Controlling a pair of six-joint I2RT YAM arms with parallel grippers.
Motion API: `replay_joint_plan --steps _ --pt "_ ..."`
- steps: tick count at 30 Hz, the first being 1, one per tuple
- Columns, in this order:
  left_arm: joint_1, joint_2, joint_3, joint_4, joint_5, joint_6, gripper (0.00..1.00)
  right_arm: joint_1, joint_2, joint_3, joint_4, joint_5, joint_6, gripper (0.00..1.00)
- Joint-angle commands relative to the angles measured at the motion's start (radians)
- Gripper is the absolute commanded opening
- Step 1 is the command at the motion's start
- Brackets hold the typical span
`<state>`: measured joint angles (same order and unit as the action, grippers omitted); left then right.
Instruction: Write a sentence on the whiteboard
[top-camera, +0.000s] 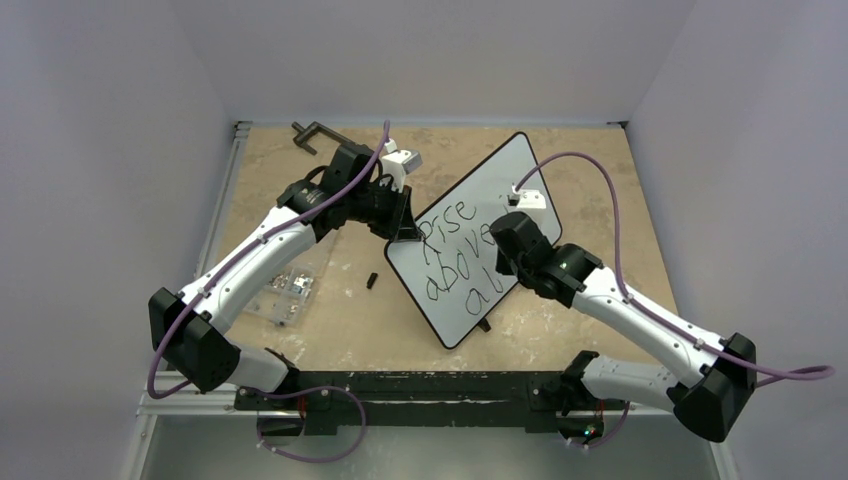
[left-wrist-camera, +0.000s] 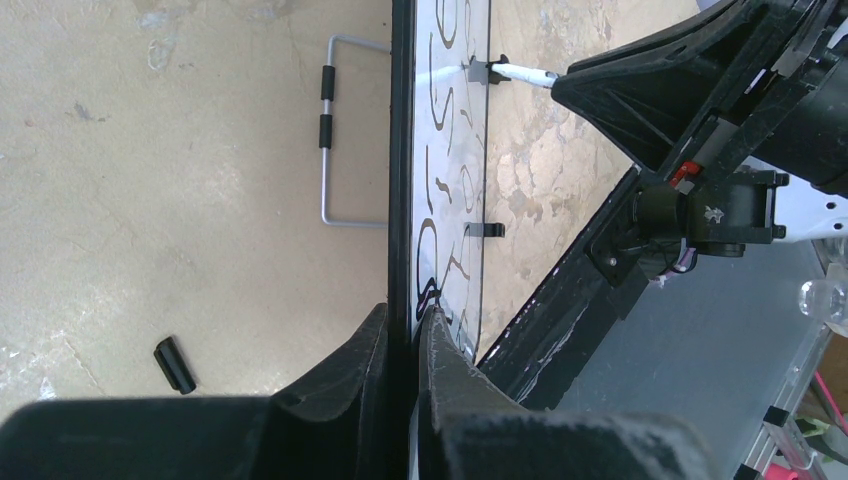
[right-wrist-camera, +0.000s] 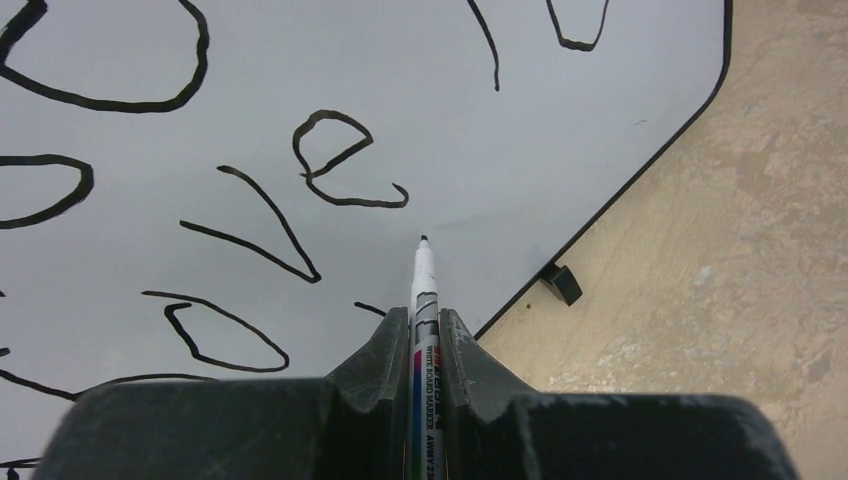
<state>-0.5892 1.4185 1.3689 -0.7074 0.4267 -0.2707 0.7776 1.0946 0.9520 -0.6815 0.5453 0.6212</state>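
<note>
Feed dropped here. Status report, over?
Left hand clamped on whiteboard edge. Right hand shut on marker, tip near board. Sentence reads "Rise above". Nothing blocking marker.

The left arm (top-camera: 245, 265) and right arm (top-camera: 640, 320) are showing white shells, black joints, black wedge fingers (right-wrist-camera: 375, 365) and trailing purple cables (top-camera: 563, 154).

The sentence (top-camera: 455, 255) on the whiteboard (top-camera: 505, 170) reads "Rise above" — then "a" and an unclear stroke. My marker (right-wrist-camera: 424, 300) says "WHITE BOARD MARKER".
</note>
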Motion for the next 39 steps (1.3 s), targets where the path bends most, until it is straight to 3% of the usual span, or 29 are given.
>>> replay_joint_plan --steps 1,26,39 --pt "0.015 -0.001 0.012 -0.030 -0.163 0.071 0.00 -0.005 0.006 0.006 0.068 -0.029 -0.019 0.00" --pt "0.015 0.002 0.012 -0.030 -0.160 0.071 0.00 -0.006 -0.007 -0.180 0.101 -0.099 0.028 0.00" --pt "0.015 0.003 0.012 -0.030 -0.160 0.072 0.00 -0.006 0.033 -0.197 0.126 -0.079 0.036 0.00"
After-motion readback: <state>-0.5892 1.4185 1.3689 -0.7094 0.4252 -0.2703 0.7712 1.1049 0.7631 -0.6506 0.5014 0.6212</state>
